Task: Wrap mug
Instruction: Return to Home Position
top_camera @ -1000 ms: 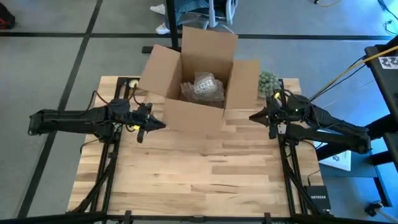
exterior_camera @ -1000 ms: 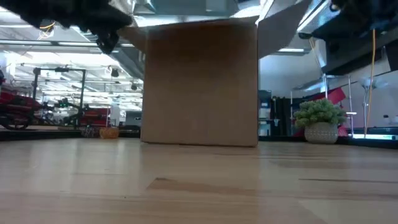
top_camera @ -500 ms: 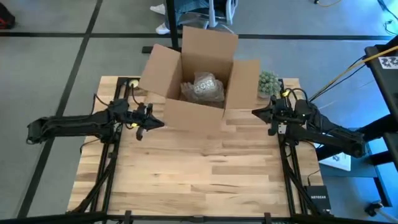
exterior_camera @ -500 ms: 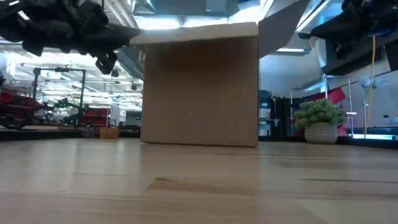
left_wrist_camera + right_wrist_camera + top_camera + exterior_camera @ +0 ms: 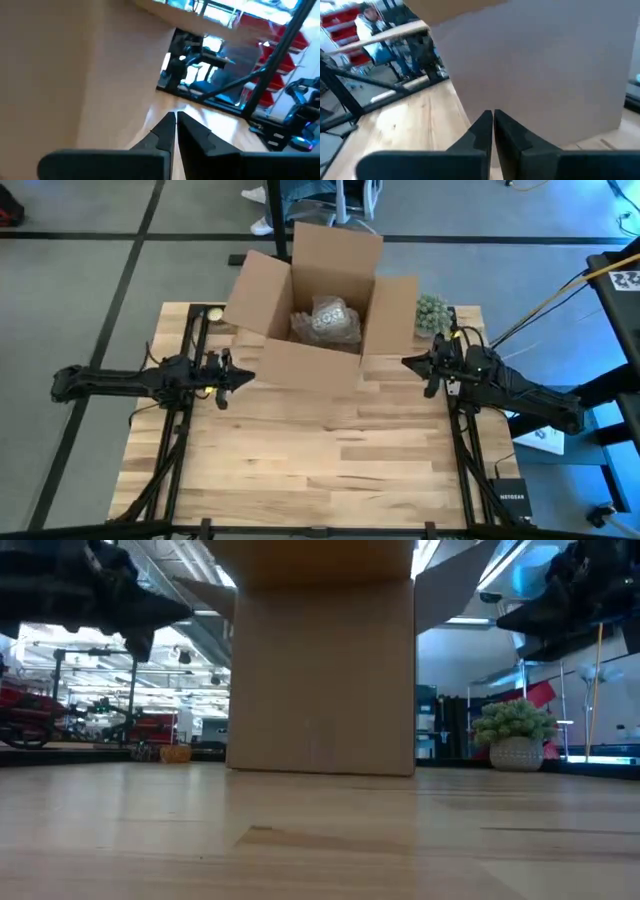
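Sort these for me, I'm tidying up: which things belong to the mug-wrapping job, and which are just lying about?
Job: cardboard box; bubble-wrapped mug inside it; left gripper and right gripper, flanking the box.
Lying about: potted plant beside the box.

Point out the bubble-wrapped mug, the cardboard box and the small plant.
bubble-wrapped mug (image 5: 325, 321): high view, middle of the bundle.
cardboard box (image 5: 310, 366): high view, its front wall.
small plant (image 5: 514, 722): low view, its green top.
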Available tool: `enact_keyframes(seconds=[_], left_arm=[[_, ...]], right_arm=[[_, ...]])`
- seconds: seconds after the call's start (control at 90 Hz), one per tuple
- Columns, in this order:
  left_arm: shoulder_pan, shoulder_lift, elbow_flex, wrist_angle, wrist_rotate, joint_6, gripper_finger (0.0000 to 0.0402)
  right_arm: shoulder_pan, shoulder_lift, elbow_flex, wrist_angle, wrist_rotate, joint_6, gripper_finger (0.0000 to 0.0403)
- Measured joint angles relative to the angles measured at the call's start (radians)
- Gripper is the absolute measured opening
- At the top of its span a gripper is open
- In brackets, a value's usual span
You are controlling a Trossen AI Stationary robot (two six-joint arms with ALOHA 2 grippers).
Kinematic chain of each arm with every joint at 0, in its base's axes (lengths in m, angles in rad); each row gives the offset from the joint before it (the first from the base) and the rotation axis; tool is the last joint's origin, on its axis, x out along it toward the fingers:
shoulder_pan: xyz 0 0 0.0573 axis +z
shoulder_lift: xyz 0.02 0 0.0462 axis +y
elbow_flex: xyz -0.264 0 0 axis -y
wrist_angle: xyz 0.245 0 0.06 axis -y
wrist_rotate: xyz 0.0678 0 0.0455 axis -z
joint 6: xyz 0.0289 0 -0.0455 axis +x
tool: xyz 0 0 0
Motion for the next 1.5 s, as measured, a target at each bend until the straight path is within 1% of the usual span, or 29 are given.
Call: enact_keyframes(seconds=[0.256,0.456,0.578,0.678,0.722,0.767,0.889,0.978,1.189,1.333,1.5], left_arm=[[-0.003,-0.183,-0.012,-0.18,-0.027,0.027,0.0],[-0.003,-0.337,-0.013,-0.327,-0.067,0.023,0.0],[-0.003,-0.328,-0.012,-0.329,-0.073,0.022,0.0],[-0.003,-0.332,-0.012,-0.328,-0.078,0.021,0.0],[-0.003,-0.332,-0.012,-0.324,-0.078,0.011,0.0],[-0.003,-0.332,-0.012,-0.326,-0.078,0.007,0.0],[-0.004,-0.332,-0.012,-0.334,-0.071,0.006,0.0],[-0.004,-0.332,-0.012,-0.349,-0.067,0.031,0.0],[-0.004,-0.332,-0.011,-0.355,-0.064,0.065,0.0],[-0.004,-0.331,-0.011,-0.357,-0.064,0.065,0.0],[-0.003,-0.329,-0.011,-0.358,-0.065,0.11,0.0]], right_arm=[[0.0,-0.126,-0.083,0.025,-0.018,0.016,0.0003],[0.0,-0.125,-0.103,0.045,-0.017,0.011,0.0003],[0.001,-0.125,-0.131,0.048,-0.001,0.001,0.0003],[0.0,-0.126,-0.178,0.136,0.065,-0.006,0.0003],[0.0,-0.125,-0.213,0.183,0.071,-0.025,0.0003],[0.0,-0.124,-0.245,0.235,0.065,-0.046,0.0003],[0.0,-0.125,-0.244,0.24,0.037,-0.112,0.0003],[0.0,-0.125,-0.244,0.241,0.014,-0.13,0.0003],[0.0,-0.121,-0.244,0.241,0.004,-0.13,0.0003],[0.004,-0.121,-0.244,0.253,-0.065,-0.106,0.0003],[0.075,-0.121,-0.244,0.253,-0.063,-0.093,0.0003]])
